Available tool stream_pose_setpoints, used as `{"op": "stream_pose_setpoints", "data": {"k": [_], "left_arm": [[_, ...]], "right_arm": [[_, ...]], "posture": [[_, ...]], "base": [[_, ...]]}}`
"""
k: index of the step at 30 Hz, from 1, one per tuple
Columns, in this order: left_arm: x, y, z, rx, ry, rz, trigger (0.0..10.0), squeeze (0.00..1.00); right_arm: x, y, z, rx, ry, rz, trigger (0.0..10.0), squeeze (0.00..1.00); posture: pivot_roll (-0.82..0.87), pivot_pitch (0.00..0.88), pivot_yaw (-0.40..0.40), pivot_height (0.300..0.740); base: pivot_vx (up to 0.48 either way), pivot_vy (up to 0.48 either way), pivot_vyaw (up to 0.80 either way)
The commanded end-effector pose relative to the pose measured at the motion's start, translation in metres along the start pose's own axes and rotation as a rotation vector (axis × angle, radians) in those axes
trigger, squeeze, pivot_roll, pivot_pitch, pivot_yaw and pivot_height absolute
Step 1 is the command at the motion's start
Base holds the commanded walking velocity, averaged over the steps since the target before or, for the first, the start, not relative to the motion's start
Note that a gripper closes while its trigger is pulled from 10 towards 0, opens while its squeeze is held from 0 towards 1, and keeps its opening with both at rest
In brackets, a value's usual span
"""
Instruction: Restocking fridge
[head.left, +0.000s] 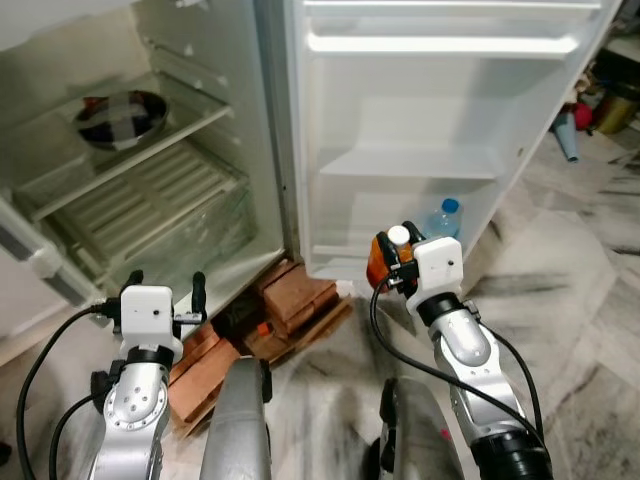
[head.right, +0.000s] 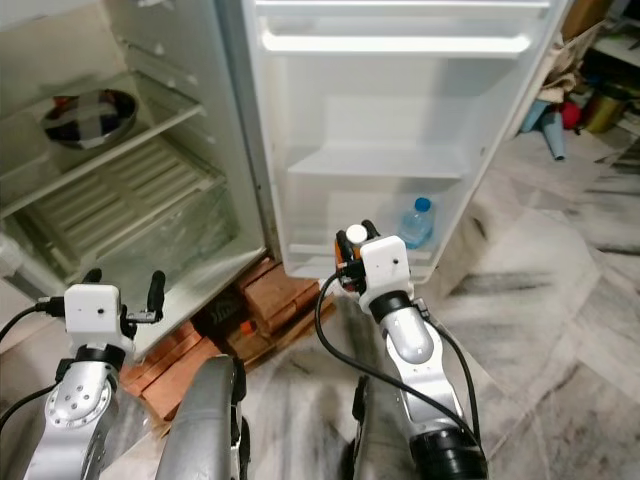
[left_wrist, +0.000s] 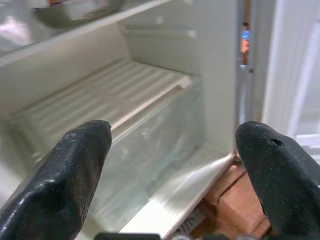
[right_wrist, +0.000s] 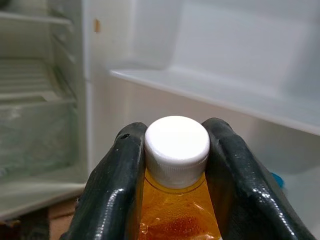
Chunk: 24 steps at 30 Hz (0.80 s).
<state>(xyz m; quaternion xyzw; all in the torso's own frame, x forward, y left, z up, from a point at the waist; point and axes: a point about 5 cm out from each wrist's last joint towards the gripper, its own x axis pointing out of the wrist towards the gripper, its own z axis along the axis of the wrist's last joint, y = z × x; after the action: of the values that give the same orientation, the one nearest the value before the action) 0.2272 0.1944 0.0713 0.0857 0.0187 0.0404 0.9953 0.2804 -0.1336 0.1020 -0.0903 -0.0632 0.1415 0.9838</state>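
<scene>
An orange drink bottle (head.left: 380, 262) with a white cap (right_wrist: 177, 147) is held low in front of the open fridge door (head.left: 420, 130); my right gripper (head.left: 397, 243) is shut on its neck just under the cap. A clear water bottle with a blue cap (head.left: 443, 220) stands in the door's bottom bin. My left gripper (head.left: 166, 284) is open and holds nothing, raised before the lower part of the fridge cabinet (head.left: 150, 200), whose ribbed shelf and clear drawer fill its wrist view. A dark bowl (head.left: 122, 118) rests on an upper shelf.
Reddish bricks (head.left: 290, 300) lie stacked under the fridge's front edge. Marble floor (head.left: 560, 300) stretches to the right, with clutter at the far right (head.left: 590, 115). The door's middle shelf (head.left: 410, 165) holds nothing.
</scene>
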Motion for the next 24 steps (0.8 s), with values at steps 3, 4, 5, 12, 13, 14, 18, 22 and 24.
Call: {"op": "stream_pose_setpoints", "data": {"k": [3,4,5,12,13,14,18,22,24], "left_arm": [[0.0021,0.0018,0.0011,0.011,-0.007,-0.004,10.0,0.00],[0.0025,0.0025,0.0012,0.013,-0.007,-0.003,10.0,0.00],[0.0028,0.0029,0.0012,0.013,-0.007,-0.003,10.0,0.00],[0.0036,0.0024,0.0021,0.015,-0.010,-0.010,10.0,0.00],[0.0037,0.0020,0.0019,0.014,-0.010,-0.011,10.0,0.00],[0.0037,0.0015,0.0018,0.013,-0.010,-0.012,10.0,0.00],[0.0036,-0.0002,0.0020,0.012,-0.013,-0.017,10.0,0.00],[0.0032,0.0009,0.0010,0.001,-0.013,-0.006,10.0,0.00],[0.0028,0.0012,0.0012,-0.001,-0.014,-0.005,10.0,0.00]], "right_arm": [[0.0072,-0.0031,0.0070,-0.032,-0.039,-0.012,10.0,0.00],[0.0075,-0.0034,0.0067,-0.032,-0.038,-0.013,10.0,0.00],[0.0077,-0.0036,0.0064,-0.033,-0.038,-0.014,10.0,0.00],[0.0091,-0.0048,0.0057,-0.039,-0.044,-0.021,10.0,0.00],[0.0092,-0.0046,0.0057,-0.039,-0.044,-0.022,10.0,0.00],[0.0093,-0.0044,0.0056,-0.039,-0.044,-0.022,10.0,0.00],[0.0088,-0.0039,0.0036,-0.039,-0.040,-0.021,10.0,0.00],[0.0072,-0.0027,0.0000,-0.036,-0.025,-0.013,10.0,0.00],[0.0071,-0.0025,-0.0012,-0.035,-0.020,-0.010,10.0,0.00]], "posture": [[0.10,0.118,0.018,0.621],[0.10,0.118,0.018,0.621],[0.10,0.115,0.017,0.621],[0.09,0.114,0.023,0.621],[0.09,0.114,0.023,0.621],[0.09,0.116,0.022,0.621],[0.10,0.121,0.022,0.621],[0.10,0.128,0.022,0.621],[0.10,0.129,0.022,0.621]], "base": [[0.455,0.000,0.00],[0.461,0.000,0.00],[0.461,0.000,0.00],[0.467,0.000,0.00],[0.465,0.000,0.00],[0.465,0.000,0.00],[0.467,0.000,0.00],[0.309,0.000,0.00],[0.000,0.000,0.00]]}}
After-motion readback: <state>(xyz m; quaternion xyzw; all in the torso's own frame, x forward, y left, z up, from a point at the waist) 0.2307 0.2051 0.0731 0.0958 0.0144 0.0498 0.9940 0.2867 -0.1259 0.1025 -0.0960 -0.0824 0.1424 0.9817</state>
